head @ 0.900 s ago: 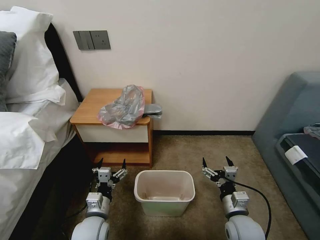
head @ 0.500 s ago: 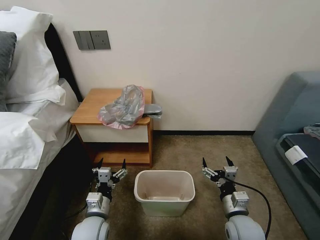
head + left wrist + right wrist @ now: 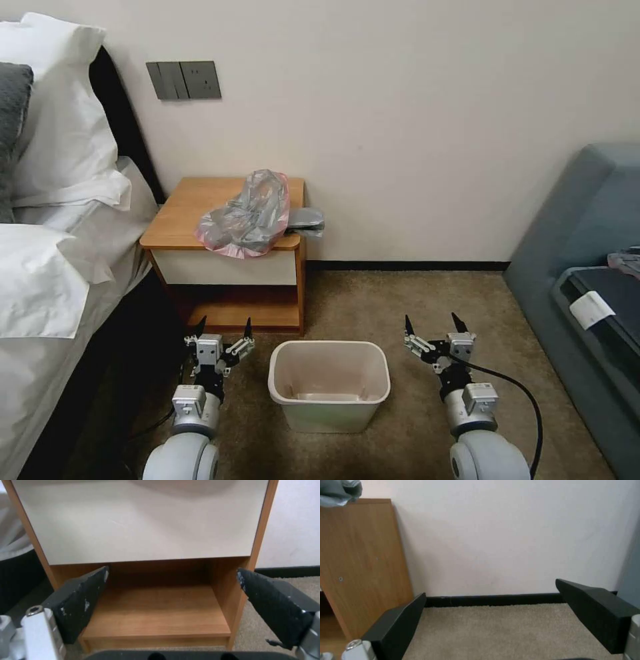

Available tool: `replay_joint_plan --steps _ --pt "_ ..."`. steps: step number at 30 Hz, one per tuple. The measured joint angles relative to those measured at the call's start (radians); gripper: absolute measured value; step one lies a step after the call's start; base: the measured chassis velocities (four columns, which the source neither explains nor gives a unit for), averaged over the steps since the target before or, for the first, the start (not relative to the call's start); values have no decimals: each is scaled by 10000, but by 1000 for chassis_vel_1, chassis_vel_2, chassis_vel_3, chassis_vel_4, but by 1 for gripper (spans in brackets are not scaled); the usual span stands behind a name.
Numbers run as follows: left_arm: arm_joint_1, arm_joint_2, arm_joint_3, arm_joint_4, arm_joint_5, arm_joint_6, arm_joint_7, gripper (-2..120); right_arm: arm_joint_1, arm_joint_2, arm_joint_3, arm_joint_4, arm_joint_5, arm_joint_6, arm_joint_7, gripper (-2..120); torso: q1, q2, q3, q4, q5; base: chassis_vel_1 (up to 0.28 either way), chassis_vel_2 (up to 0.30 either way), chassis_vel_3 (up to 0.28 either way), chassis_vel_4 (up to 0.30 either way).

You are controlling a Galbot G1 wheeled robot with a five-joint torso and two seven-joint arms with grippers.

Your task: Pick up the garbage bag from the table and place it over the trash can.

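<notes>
The garbage bag (image 3: 248,215) lies crumpled on the right half of the table (image 3: 183,207), grey and translucent with a pink edge, one end hanging off the table's right side. A corner of that garbage bag (image 3: 338,491) shows in the right wrist view. The cream-white trash can (image 3: 329,383) stands on the carpet in front of the table, nothing inside it. My left gripper (image 3: 223,329) is open, low beside the can's left, facing the table's lower shelf (image 3: 156,612). My right gripper (image 3: 433,325) is open on the can's right, over bare carpet.
A bed with white pillows (image 3: 53,220) borders the left side. A grey-blue sofa (image 3: 587,267) holding a dark case stands on the right. The wall (image 3: 400,133) with a switch plate (image 3: 184,80) lies behind the table. Carpet (image 3: 400,300) lies open between table and sofa.
</notes>
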Motion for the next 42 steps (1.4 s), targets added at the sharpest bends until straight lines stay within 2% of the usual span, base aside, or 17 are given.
replay_joint_plan --steps 11,14,16,20,21,23,25,29,33,36,42 --pt "85 -17 0 -93 0 0 0 100 -52 8 27 104 24 -2 0 100 0 -1 0 0 0 0 0 0 0" --pt "380 -95 7 -524 0 -27 -7 100 -289 45 144 625 180 -20 -18 100 0 0 0 0 0 0 0 0 0" --pt "857 -229 20 -1217 0 -87 -29 100 -665 105 345 1443 436 -60 -64 100 0 0 0 0 0 0 0 0 0" --pt "1232 -331 34 -1771 0 -141 -56 100 -958 154 501 2094 640 -94 -107 100 0 0 -1 0 0 0 0 0 0" --pt "1557 -422 43 -2240 3 -182 -80 100 -1104 169 553 2429 707 -101 -118 100 0 1 -1 -5 -9 0 0 0 0" --pt "2009 -548 53 -2906 7 -241 -107 100 -1259 197 613 2693 824 -154 -141 100 0 0 0 1 9 0 0 0 0" --pt "2208 -608 64 -3205 9 -271 -117 100 -1421 229 700 3035 948 -187 -174 100 0 0 -1 1 -4 0 0 0 0" --pt "2530 -639 63 -3625 46 -280 -146 100 -1705 269 816 3523 1117 -248 -224 100 -1 0 -1 -1 1 0 0 0 0" --pt "3329 -681 47 -4773 243 -274 -294 100 -2557 435 1278 4911 1818 -472 -491 100 -1 1 -2 -1 -2 0 0 0 0" --pt "3817 -703 37 -5071 365 -259 -386 100 -2782 482 1389 5109 1999 -555 -563 100 -1 1 -2 -1 4 0 0 0 0" --pt "4036 -713 30 -5109 434 -246 -430 100 -2802 490 1408 5132 2054 -576 -576 100 -1 0 -1 0 -1 0 0 0 0"
